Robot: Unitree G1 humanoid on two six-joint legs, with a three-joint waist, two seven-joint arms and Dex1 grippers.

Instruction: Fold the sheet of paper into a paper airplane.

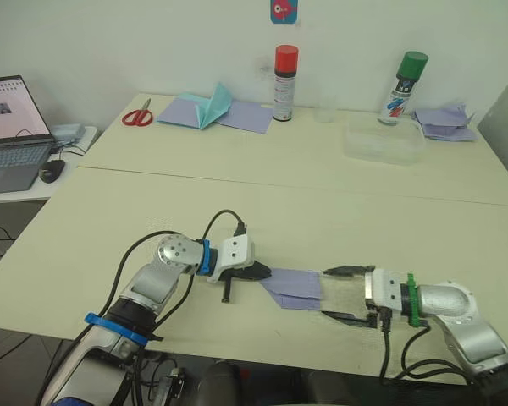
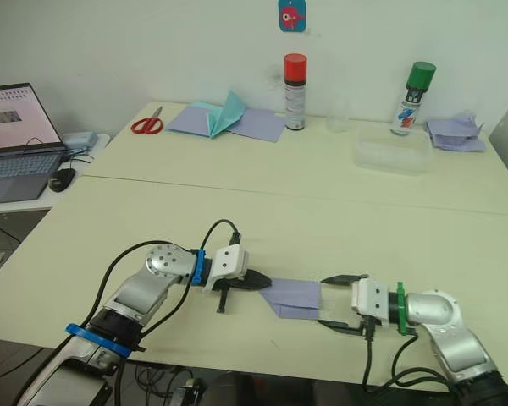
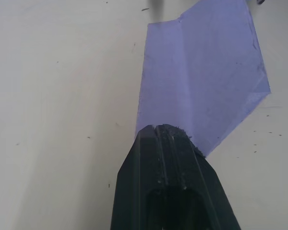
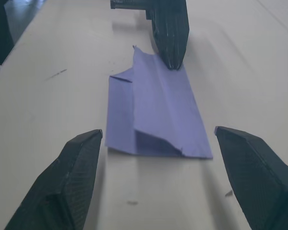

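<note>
1. The left gripper [image 1: 258, 272], fingers together, presses on the left end of the sheet of paper [image 1: 293, 288], which lies flat and partly folded on the near counter [image 1: 339, 228].
2. The right gripper [image 1: 343, 294] sits spread wide at the paper's right end, holding nothing.
3. Risk: if the right gripper pushes in, the thin paper may slide or buckle and the creases skew.
4. Far back on the counter: scissors [image 1: 138, 116], two spray cans [image 1: 285, 83], a clear tub [image 1: 383, 140]; a laptop [image 1: 13, 131] stands at the left.

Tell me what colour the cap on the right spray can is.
Green cap, clearest in the left eye view.
</note>
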